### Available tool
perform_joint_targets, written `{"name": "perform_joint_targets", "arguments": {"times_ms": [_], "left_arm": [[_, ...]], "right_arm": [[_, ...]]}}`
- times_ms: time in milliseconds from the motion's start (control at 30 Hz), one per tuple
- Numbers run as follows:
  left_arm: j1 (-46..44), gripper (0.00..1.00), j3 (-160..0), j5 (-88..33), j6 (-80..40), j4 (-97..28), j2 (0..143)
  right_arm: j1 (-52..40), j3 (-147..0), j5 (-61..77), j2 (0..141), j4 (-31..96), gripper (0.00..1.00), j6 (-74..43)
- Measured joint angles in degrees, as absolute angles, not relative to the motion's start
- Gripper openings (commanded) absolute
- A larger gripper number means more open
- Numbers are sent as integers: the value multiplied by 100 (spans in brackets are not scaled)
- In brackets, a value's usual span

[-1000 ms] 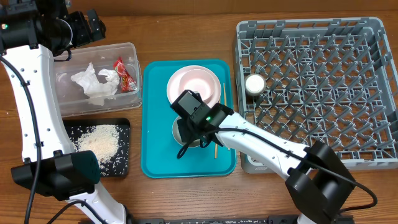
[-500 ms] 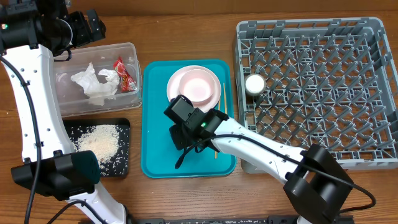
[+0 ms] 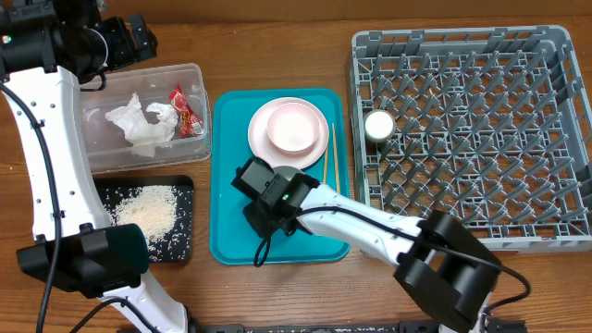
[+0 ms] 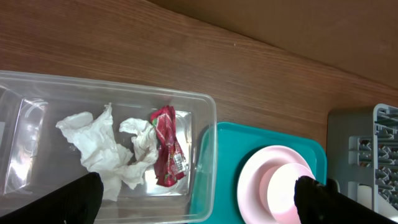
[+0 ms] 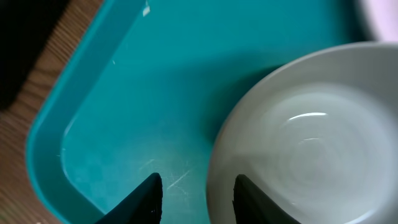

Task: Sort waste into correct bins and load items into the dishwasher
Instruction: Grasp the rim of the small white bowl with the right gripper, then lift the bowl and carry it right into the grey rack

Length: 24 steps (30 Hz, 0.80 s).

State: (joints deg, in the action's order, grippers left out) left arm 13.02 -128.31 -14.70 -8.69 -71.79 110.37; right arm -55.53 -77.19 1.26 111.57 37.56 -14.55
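My right gripper (image 3: 275, 205) is low over the teal tray (image 3: 231, 231), open. In the right wrist view its fingers (image 5: 150, 196) straddle the left rim of the grey-white bowl (image 5: 311, 143), one fingertip inside and one outside. The bowl is mostly hidden under the gripper in the overhead view. The pink bowl (image 3: 290, 129) sits on the pink plate (image 3: 259, 125), with the chopsticks (image 3: 326, 159) beside them. The white cup (image 3: 377, 125) stands in the grey dish rack (image 3: 462, 139). My left gripper (image 3: 137, 42) is open and empty, above the clear tub (image 3: 111, 157) that holds tissue (image 3: 139, 125) and the red wrapper (image 3: 185, 109).
The black tray (image 3: 180, 245) with rice (image 3: 148, 211) lies in front of the clear tub. The left wrist view shows the tub (image 4: 208, 155), tissue (image 4: 102, 152), wrapper (image 4: 166, 146) and pink plate (image 4: 249, 186) from above.
My right gripper has moved left and toward the tray's front, off the pink plate, and now straddles the grey-white bowl's rim. The left arm has not moved.
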Motion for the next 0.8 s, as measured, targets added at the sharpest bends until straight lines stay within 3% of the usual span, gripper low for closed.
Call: {"name": "perform_joint_targets", "arguments": {"times_ms": [100, 233, 367, 800], "left_arm": [[1302, 100, -12831, -1470, -869, -7179, 11037], [1302, 100, -12831, -1470, -869, -7179, 11037], [1302, 100, -12831, -1470, -871, -7181, 11037], [1302, 100, -12831, -1470, -869, -7179, 11037]], "right_arm": [[-5570, -7712, 121, 11257, 3765, 22, -1389], [-5570, -7712, 108, 11257, 3771, 16, -1337], [-5570, -7712, 106, 11257, 3800, 4, -1326], [-5557, -8064, 174, 11000, 4316, 4, -1319]]}}
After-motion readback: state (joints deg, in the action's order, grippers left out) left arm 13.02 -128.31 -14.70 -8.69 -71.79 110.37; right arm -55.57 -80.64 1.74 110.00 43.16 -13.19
